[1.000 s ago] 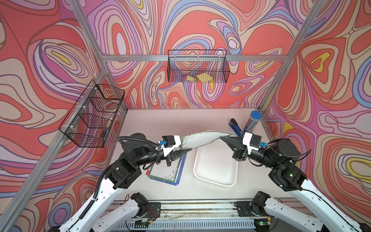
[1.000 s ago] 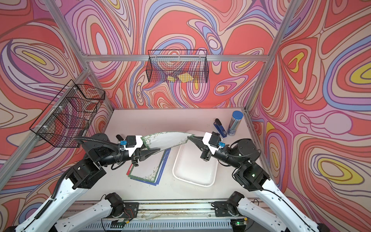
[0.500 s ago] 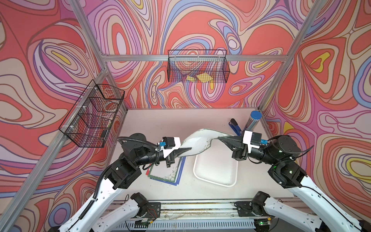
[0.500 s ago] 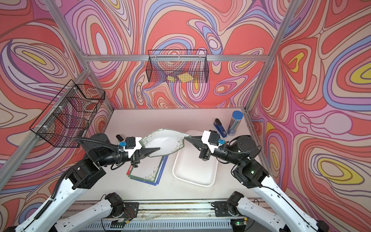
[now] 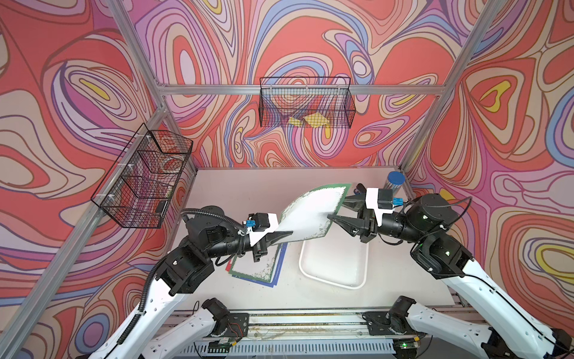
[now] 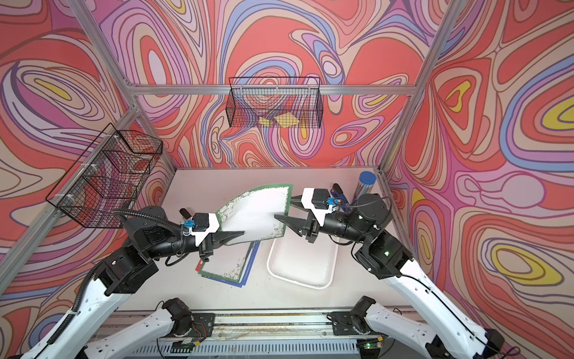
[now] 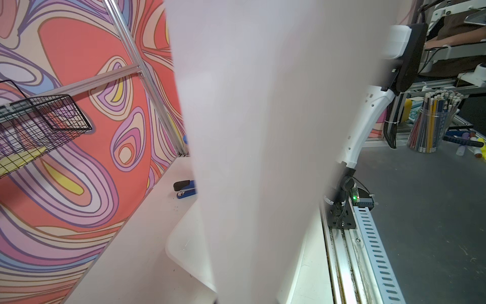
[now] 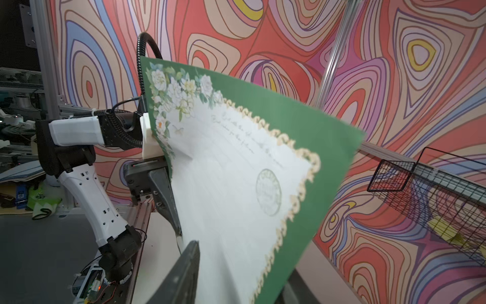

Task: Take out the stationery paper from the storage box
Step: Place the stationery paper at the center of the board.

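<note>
1. The shallow white plastic storage box (image 5: 335,264) is seen bare inside in both top views, so emptying it is judged done.
2. A pile of bordered letter sheets (image 5: 256,264), with green on top and blue and red beneath, lies on the pale worktop (image 5: 248,192) just beside the box.
3. One thin white lined sheet with a green floral border (image 5: 313,214) is held curved in the air, above the pile and the box.
4. The left tool (image 5: 287,233) is pressed together on one end of that sheet. The right tool (image 5: 336,210) has its jaws spread about the opposite edge, with no pinch seen.
5. Laying this sheet down is judged to be what is left.
6. Open worktop is left behind the pile. A blue stapler (image 7: 185,189) and a blue-capped tube (image 5: 395,181) crowd the far corner by the right tool.
</note>
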Tool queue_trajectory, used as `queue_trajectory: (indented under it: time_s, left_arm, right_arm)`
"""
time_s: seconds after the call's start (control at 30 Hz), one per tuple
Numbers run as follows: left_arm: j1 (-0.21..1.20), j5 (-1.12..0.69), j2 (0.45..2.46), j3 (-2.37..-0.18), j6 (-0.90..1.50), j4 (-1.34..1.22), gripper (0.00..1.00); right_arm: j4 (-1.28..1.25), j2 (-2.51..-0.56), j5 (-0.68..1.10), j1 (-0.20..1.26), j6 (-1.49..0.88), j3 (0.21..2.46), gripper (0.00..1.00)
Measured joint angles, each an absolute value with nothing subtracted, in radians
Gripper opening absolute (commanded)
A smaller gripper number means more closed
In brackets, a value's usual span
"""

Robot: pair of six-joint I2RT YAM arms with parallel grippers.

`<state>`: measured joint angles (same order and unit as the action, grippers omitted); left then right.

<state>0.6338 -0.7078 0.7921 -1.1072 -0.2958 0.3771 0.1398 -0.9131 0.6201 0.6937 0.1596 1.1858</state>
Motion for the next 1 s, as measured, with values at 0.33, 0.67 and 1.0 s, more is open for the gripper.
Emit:
queue_trajectory:
  time_s: [0.33,0.67,1.0]
  left_arm:
    - [0.567,-0.759,0.813,-1.115,-0.284,0.416,0.00]
    - [0.377,-0.835,0.921,-1.121,-0.204,0.514,0.00]
    - [0.360,-0.842,1.016,-1.232,-0.193,0.756,0.00]
  right_arm:
    - [0.187,-0.959,0.705,0.694,0.121,1.193,0.61]
    - [0.203,-0.985,0.464,0.694,0.110,1.193,0.75]
    - [0.226,-1.006,0.354,0.694,0.118,1.192,0.76]
